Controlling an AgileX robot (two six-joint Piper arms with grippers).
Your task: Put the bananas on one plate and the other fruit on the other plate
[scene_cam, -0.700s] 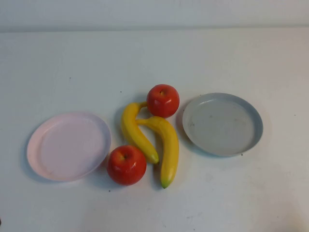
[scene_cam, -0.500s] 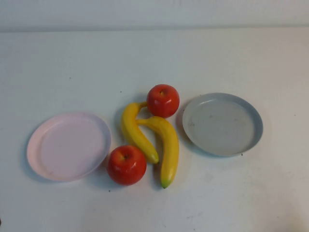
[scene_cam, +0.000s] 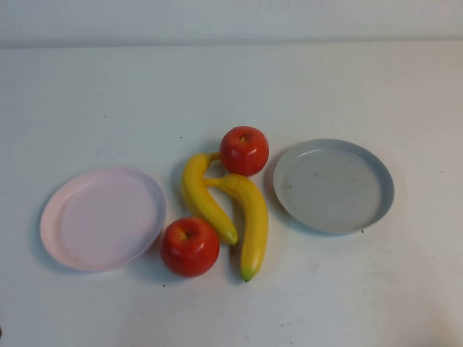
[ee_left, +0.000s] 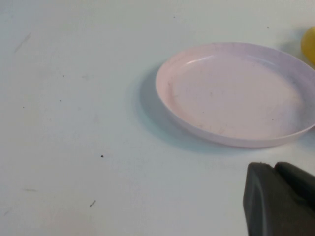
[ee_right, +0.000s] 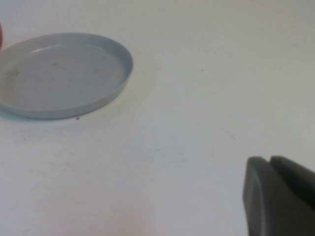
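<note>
Currently nothing has moved: left gripper [ee_left: 283,196] and right gripper [ee_right: 283,194] remain closed, empty, fruit unsorted.

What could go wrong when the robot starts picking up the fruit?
1. The two bananas lie touching, so lifting one may drag the other.
2. The far apple sits against the banana stems; a nudge could roll it.
3. The near apple sits by the pink plate, which could get bumped.
Both plates, pink and grey, are empty. The left end effector and right end effector, both shut, are away from the fruit.
</note>
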